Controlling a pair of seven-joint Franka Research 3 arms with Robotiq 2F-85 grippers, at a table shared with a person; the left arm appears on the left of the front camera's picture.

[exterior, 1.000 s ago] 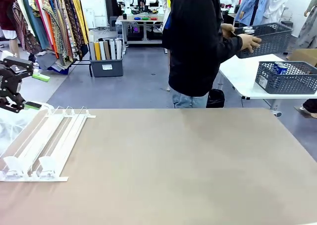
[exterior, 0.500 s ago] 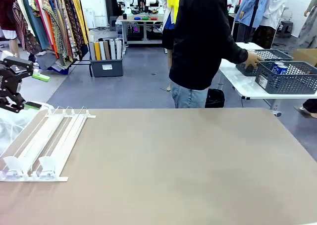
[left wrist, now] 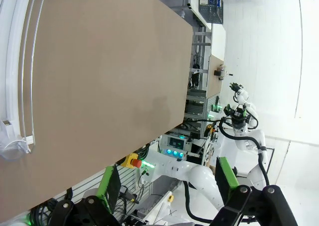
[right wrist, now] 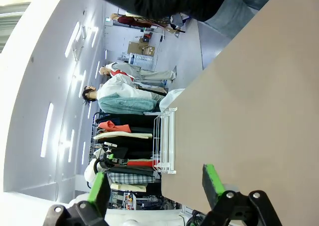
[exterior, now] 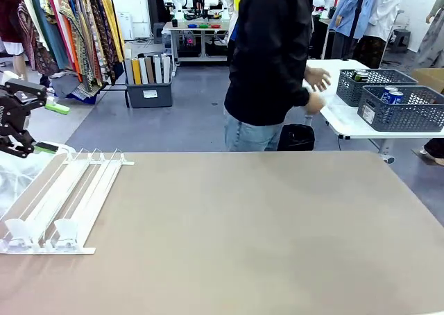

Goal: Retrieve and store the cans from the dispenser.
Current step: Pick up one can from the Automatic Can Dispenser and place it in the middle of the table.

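The dispenser (exterior: 66, 200), a white sloped rack of rail lanes with curved stops at its near end, lies on the left of the tan table; no can shows on its rails. It also shows as the dispenser (left wrist: 17, 61) and the dispenser (right wrist: 167, 141). My left gripper (exterior: 31, 124) hangs open off the table's left edge, behind the rack's high end. In its wrist view the left gripper (left wrist: 167, 186) holds nothing. My right gripper (right wrist: 155, 186) is open with nothing in it, over the table. A blue can (exterior: 392, 95) and another can (exterior: 359, 75) sit in mesh baskets at the far right.
A person in a black top (exterior: 267, 58) stands at the table's far edge, hands free, turned sideways. Two grey-blue mesh baskets (exterior: 406, 117) (exterior: 371, 87) stand on a white side table (exterior: 340, 110) behind. The tan table (exterior: 263, 232) stretches right of the rack.
The person set the carried mesh basket down on the side table, let go of it and turned to the left. Neither arm has moved.
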